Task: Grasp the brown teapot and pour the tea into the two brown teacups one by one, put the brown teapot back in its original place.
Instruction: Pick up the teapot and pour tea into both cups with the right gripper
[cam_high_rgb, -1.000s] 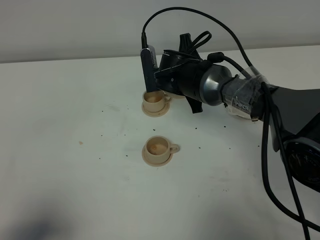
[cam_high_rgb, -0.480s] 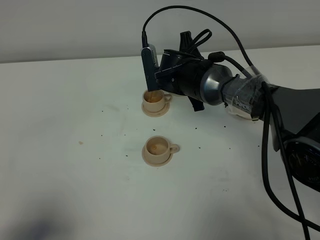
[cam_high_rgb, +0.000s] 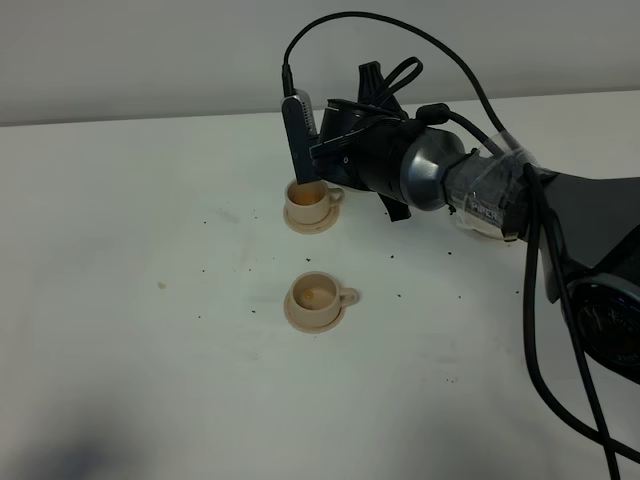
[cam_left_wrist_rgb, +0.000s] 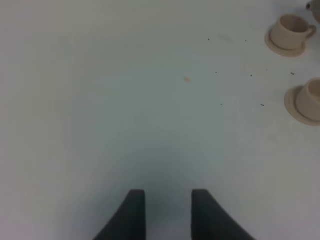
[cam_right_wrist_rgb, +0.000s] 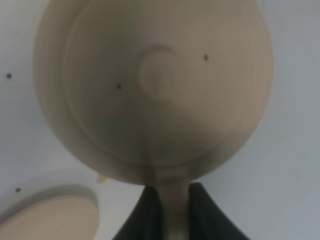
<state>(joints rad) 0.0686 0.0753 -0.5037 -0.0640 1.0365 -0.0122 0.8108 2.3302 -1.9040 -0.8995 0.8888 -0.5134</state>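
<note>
You are looking at a white counter (cam_high_rgb: 150, 350) that is carrying two small tan saucers well apart, the far saucer (cam_high_rgb: 300, 226) and the near saucer (cam_high_rgb: 300, 322), each bearing a matching teacup (cam_high_rgb: 312, 208) (cam_high_rgb: 316, 296). Dark specks (cam_high_rgb: 400, 296) are lying scattered around them, and a small orange spot (cam_high_rgb: 161, 285) is sitting left of the near saucer. A wider flat tan disc (cam_right_wrist_rgb: 50, 217) is also resting on the counter.

The high camera looks down at a slant over my table (cam_high_rgb: 120, 300), taking in my right arm (cam_high_rgb: 560, 210) and both teacups (cam_high_rgb: 316, 297). My left wrist camera looks past my left fingers (cam_left_wrist_rgb: 132, 212) across the table from well back, sharing those two teacups (cam_left_wrist_rgb: 292, 31) at its edge. My right wrist camera sits so near the teapot (cam_right_wrist_rgb: 155, 85) that it fills the frame.
</note>
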